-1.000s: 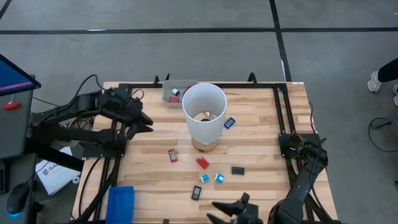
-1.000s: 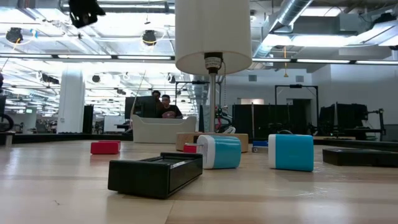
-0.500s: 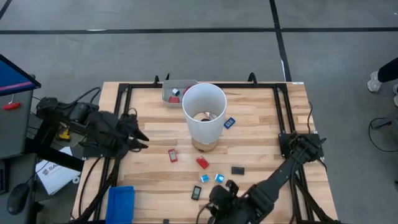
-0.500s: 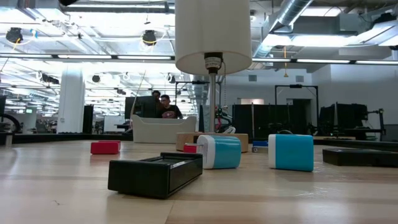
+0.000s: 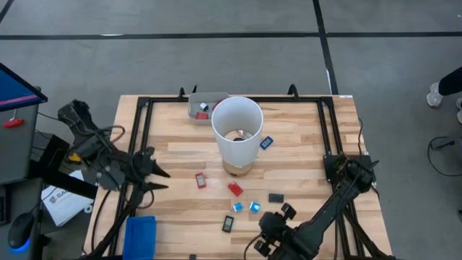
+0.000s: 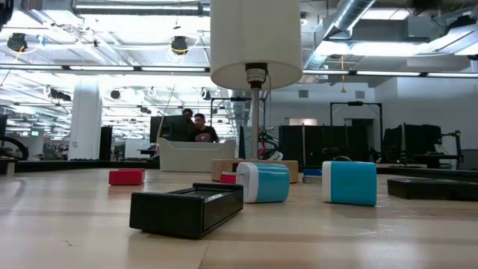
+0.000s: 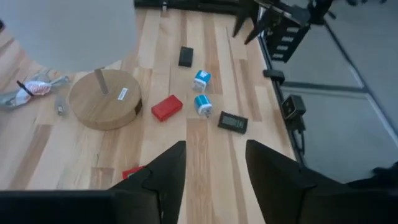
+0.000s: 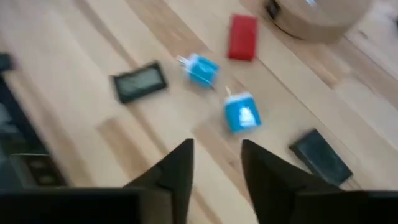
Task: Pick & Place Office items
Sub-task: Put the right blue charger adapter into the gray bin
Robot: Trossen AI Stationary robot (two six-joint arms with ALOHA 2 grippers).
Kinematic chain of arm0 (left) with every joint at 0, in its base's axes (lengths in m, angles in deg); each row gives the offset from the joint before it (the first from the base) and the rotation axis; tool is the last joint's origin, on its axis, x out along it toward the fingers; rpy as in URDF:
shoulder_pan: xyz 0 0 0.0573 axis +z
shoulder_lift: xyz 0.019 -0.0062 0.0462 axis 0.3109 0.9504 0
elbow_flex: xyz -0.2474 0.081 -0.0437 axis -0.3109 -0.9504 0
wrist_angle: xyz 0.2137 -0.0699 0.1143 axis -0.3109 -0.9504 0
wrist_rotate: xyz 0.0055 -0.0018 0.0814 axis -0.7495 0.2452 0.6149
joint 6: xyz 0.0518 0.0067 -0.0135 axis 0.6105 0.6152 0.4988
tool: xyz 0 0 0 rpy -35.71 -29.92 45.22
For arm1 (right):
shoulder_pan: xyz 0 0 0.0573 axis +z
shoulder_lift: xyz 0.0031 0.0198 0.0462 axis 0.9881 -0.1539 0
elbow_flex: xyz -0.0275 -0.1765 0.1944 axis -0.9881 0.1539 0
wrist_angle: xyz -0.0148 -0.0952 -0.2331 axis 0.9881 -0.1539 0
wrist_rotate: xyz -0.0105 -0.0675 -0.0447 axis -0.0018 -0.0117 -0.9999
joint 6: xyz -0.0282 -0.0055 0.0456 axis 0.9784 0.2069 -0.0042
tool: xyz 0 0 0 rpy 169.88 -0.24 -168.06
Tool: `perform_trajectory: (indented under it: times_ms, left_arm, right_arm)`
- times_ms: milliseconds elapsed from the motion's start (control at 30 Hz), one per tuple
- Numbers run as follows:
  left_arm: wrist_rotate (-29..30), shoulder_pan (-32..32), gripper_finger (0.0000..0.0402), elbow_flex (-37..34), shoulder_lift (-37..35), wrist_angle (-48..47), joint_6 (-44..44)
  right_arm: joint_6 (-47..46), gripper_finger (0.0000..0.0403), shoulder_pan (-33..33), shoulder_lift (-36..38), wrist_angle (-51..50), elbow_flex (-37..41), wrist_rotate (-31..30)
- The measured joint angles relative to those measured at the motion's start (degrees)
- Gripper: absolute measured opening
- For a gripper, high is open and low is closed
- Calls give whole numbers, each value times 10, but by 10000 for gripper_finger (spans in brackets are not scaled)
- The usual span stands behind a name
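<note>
Office items lay scattered on the planked wooden surface [image 5: 303, 144] below the white cylinder [image 5: 236, 130]: 2 light-blue blocks [image 5: 245, 207], red pieces [image 5: 235, 189], black slabs [image 5: 276, 197]. Left pincer [image 5: 153, 173] and right pincer [image 5: 263, 242] hovered open, empty.

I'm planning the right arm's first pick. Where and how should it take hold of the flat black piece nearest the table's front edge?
Grip the flat black piece across its two long sides, coming straight down from above. It lies flat on the table with bare wood all round, and its narrow width should fit between the fingers. The right gripper is open and close by; the left gripper waits open at the left edge.
</note>
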Motion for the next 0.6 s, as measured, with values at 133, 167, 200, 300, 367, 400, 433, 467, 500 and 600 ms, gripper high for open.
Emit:
perform_trajectory:
  times_ms: [133, 167, 200, 300, 367, 400, 433, 467, 500, 600]
  left_arm:
    - [16, -15, 188, 0, 31, 0, 0]
    - [16, -15, 193, 0, 36, 0, 0]
    - [16, -15, 197, 0, 41, 0, 0]
    - [16, -14, 205, 0, 50, 0, 0]
    - [20, -14, 207, 0, 53, 0, 0]
    - [22, -14, 207, 0, 53, 0, 0]
    - [25, -14, 206, 0, 53, 0, 0]
    - [29, -14, 205, 0, 53, 0, 0]
    - [33, -14, 204, 0, 53, 0, -1]
    - [37, -14, 202, 0, 53, 0, -6]
  right_arm:
    - [-31, 202, -2, 1, 10, 46, 0]
    - [-31, 220, -4, 1, 10, 53, -1]
    - [-30, 238, -5, 1, 10, 57, -1]
    - [3, 280, -12, 2, 27, 74, -3]
    - [38, 295, -18, 2, 51, 88, -3]
    - [57, 300, -20, 2, 69, 98, -3]
    - [74, 303, -23, 2, 86, 107, -2]
    - [92, 304, -26, 2, 103, 117, -1]
    - [107, 305, -29, 2, 120, 126, 0]
    - [141, 305, -39, 1, 148, 146, 6]
